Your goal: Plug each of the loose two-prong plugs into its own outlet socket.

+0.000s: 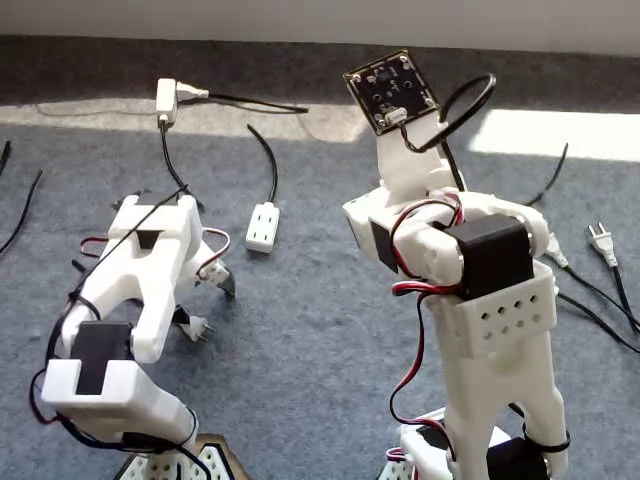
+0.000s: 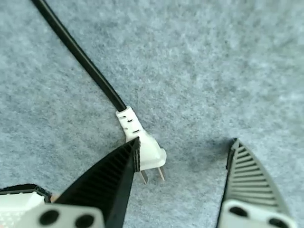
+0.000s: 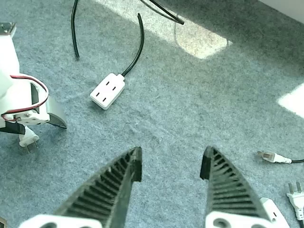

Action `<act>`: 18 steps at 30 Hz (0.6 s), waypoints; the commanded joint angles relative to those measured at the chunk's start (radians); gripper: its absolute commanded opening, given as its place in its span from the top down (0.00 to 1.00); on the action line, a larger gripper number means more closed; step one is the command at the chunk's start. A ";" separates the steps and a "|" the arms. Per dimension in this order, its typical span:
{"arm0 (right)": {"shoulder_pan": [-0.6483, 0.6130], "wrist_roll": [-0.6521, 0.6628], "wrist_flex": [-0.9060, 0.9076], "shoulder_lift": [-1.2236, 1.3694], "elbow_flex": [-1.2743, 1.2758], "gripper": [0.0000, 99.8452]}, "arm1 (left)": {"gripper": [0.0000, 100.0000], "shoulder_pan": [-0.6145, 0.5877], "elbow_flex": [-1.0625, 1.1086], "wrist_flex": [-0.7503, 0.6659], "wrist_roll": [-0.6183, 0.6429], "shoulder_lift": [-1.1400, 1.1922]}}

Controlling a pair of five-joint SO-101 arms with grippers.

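Left wrist view: left hand (image 2: 185, 142) spread wide, one finger just beside the plug (image 2: 148, 151). Closing off-centre could twist it sideways. Right hand (image 3: 171, 164) gapes too.

plug (image 2: 148, 151) lies just beside the left tool (image 2: 184, 142); outlet socket (image 1: 262, 226) lies farther back.

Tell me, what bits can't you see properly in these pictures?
- High view: the left arm covers part of the plug; its white body and prongs peek out.
- Left wrist view: the dark finger of the left tool overlaps the plug's body, so touching or not is unclear.
- Right wrist view: a white block is cut off by the picture's edge, beside the right tool.
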 commanded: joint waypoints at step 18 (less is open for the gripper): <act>0.015 0.003 -0.007 -0.024 0.002 0.79 | 0.70 -0.101 0.087 -0.020 -0.241 -0.010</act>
